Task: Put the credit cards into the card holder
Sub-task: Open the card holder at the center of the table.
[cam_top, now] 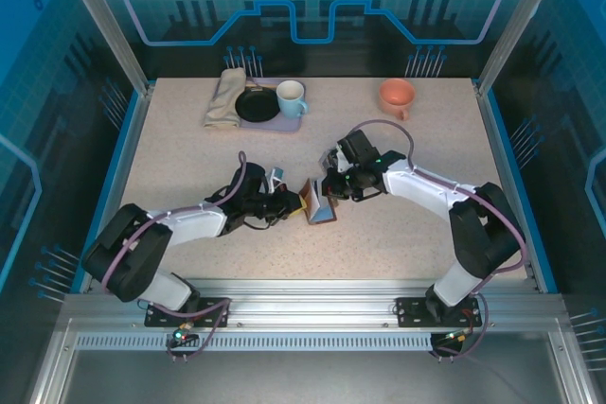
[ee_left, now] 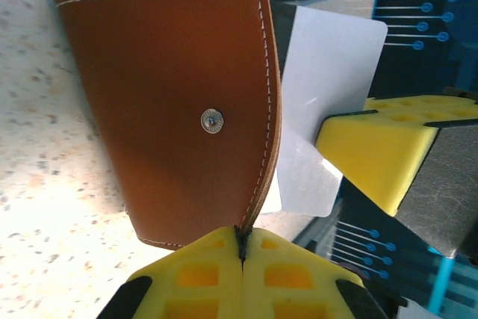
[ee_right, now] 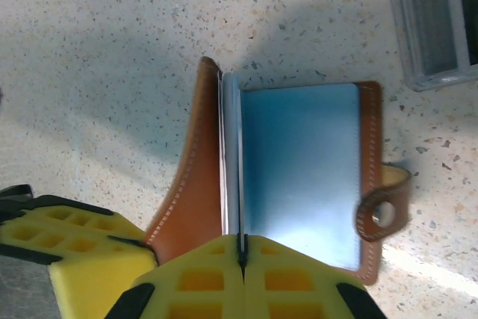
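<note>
left gripper [ee_left: 242, 253] pinched shut on the flap of the brown leather card holder [ee_left: 172, 95] standing open at the middle of the speckled table [cam_top: 189, 167], right gripper [ee_right: 242, 253] clamped on a thin white plastic card [ee_left: 328, 95] at its blue lining: a skewed push could miss the slot or tug the flap free.

Speckled table [cam_top: 189, 163] carries card holder [cam_top: 319, 205], cloth [cam_top: 224, 98], orange cup [cam_top: 397, 96].
</note>
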